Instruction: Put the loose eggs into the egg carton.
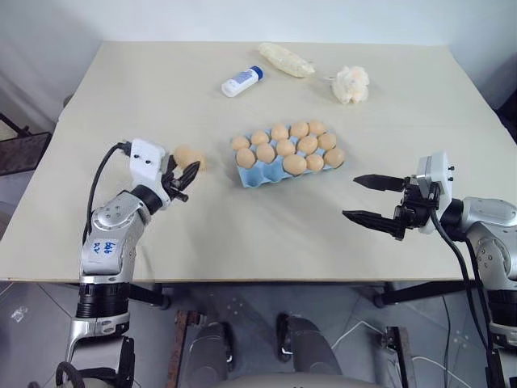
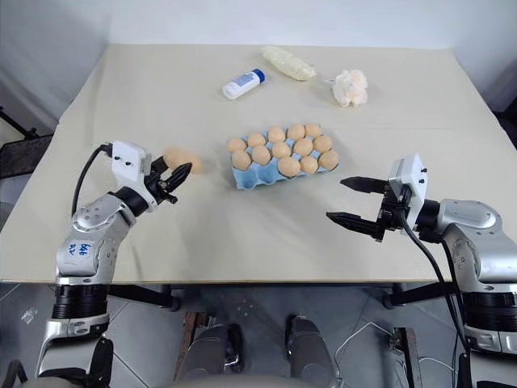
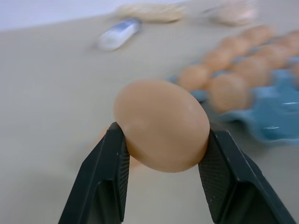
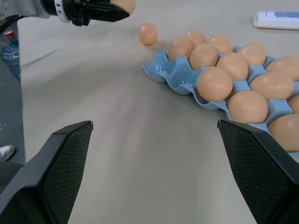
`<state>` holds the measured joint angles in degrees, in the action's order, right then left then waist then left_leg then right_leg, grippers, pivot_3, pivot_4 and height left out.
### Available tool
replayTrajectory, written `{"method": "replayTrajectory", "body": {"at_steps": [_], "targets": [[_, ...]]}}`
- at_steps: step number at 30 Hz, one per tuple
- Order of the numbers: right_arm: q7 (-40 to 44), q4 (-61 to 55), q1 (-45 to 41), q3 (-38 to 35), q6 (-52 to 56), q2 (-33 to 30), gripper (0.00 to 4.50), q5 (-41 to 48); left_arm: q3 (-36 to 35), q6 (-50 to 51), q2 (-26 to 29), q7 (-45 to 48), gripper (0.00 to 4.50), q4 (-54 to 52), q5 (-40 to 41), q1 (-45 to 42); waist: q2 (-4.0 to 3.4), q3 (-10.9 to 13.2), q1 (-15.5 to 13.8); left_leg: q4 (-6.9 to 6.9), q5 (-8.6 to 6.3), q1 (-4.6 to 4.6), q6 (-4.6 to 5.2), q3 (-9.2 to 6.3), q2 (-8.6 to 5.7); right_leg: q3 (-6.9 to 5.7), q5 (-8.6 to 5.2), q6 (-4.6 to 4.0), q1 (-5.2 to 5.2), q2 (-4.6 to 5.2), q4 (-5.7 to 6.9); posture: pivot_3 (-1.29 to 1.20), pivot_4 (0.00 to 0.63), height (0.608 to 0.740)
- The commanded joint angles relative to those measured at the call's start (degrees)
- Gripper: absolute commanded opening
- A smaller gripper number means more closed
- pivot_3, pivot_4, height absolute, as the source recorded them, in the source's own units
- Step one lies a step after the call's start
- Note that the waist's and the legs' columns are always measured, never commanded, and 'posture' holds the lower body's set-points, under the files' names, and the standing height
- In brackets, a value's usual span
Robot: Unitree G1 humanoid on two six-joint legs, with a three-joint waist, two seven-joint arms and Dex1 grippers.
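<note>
Beige table (image 1: 242, 234) under me: my left gripper (image 3: 163, 154) pinches one egg (image 3: 161, 123) between its black fingers, lifted left of the blue egg carton (image 1: 257, 175). Another loose egg (image 4: 148, 33) lies on the table beside the carton. My right gripper (image 1: 373, 200) hovers spread wide, right of the carton

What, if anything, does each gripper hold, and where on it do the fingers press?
The left gripper holds one egg, its fingers pressing opposite sides. The right gripper is open, holding nothing.
</note>
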<state>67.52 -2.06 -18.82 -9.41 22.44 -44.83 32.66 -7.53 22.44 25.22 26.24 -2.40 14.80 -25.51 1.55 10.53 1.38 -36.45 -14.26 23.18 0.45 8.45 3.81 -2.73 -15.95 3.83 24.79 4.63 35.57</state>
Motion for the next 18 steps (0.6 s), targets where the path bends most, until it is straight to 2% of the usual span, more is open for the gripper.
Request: {"method": "replayTrajectory", "body": {"at_steps": [1,6,10,15,18], "targets": [[0.03,-0.91,0.35,-1.61,-1.1,-0.07,4.5,0.48,0.78,-2.98,0.08,4.33,1.73,-1.22,2.35,-5.04,0.0,0.0,-0.11,0.0,0.0,0.0,0.0,0.0,0.0,-0.01,0.0,0.0,0.0,-0.01,0.0,0.0,0.15,0.74],[0.3,-0.85,0.56,-2.08,-2.1,0.37,4.5,0.84,6.92,-6.04,-2.45,10.96,1.73,8.81,0.34,-13.04,0.0,0.0,-0.98,-0.08,0.04,-0.03,0.08,0.0,-0.09,-0.05,0.02,0.04,-0.08,-0.16,0.01,0.0,0.15,0.74],[-0.39,-1.41,1.38,-2.43,-2.46,0.56,4.5,0.8,11.02,-11.15,-6.19,15.52,1.73,21.77,-1.92,-19.67,0.0,0.0,-1.28,-0.29,0.0,0.02,0.16,0.02,-0.12,-0.04,0.06,0.1,-0.09,-0.23,0.01,0.0,0.15,0.74],[-1.49,-3.26,3.58,-3.39,-2.2,0.54,4.5,1.24,13.54,-15.51,-9.73,17.49,1.73,34.92,-5.07,-25.52,0.01,0.01,-1.3,-0.63,-0.24,0.12,0.34,0.01,-0.1,-0.05,0.07,0.14,-0.13,-0.2,0.01,0.0,0.15,0.74],[-3.31,-6.0,6.86,-5.09,-1.94,0.74,4.5,1.75,13.9,-21.04,-13.58,17.61,1.73,46.91,-6.92,-31.69,0.04,0.02,-1.42,-0.65,-0.28,0.13,0.39,0.03,-0.1,-0.04,0.08,0.17,-0.13,-0.2,-0.02,0.0,0.15,0.74]]}}
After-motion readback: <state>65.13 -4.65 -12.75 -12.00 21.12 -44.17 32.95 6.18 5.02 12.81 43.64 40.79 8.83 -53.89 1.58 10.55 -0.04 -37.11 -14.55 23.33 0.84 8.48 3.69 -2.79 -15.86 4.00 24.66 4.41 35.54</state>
